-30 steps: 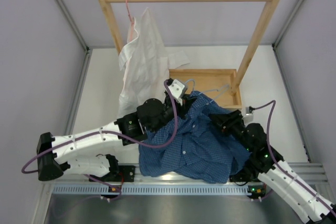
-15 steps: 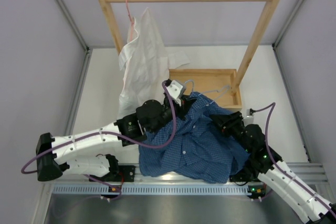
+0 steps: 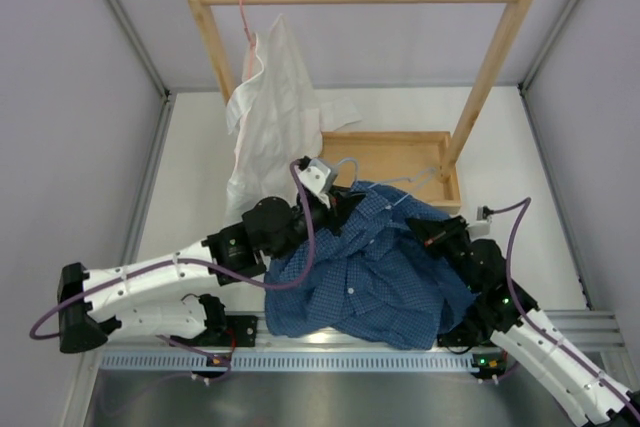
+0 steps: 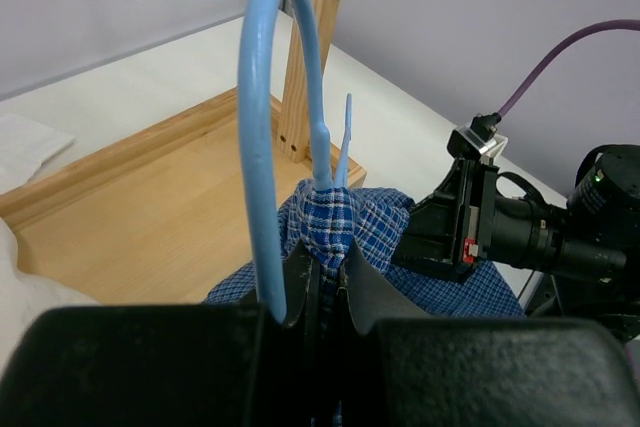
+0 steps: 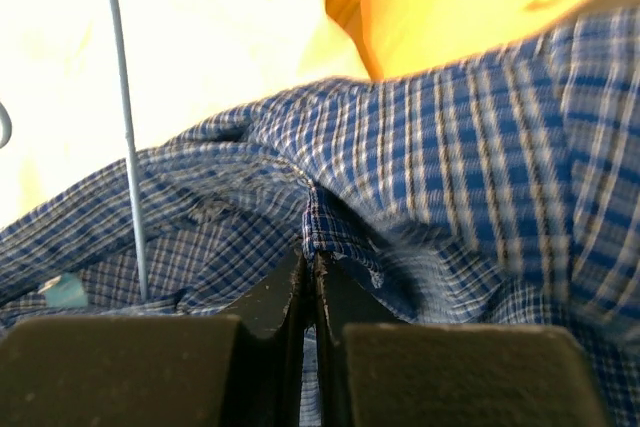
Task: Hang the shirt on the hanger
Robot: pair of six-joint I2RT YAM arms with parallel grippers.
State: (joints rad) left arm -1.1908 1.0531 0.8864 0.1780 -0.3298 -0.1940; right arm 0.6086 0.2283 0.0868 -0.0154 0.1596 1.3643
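Dark blue shirt (image 3: 370, 267) bunched on the near surface (image 3: 195, 172). Left fingers (image 4: 368, 292) pinching collar cloth at the neck of the hanger (image 4: 258, 147), seemingly steadying it; right fingers (image 5: 283, 292) pinching a fold, ready to pull.

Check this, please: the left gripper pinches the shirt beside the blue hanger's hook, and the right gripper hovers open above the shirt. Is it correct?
Not quite. The right gripper is not open: the right wrist view shows its jaws shut on a fold of the shirt. The rest stands: the left gripper pinches the shirt beside the hook of the hanger.
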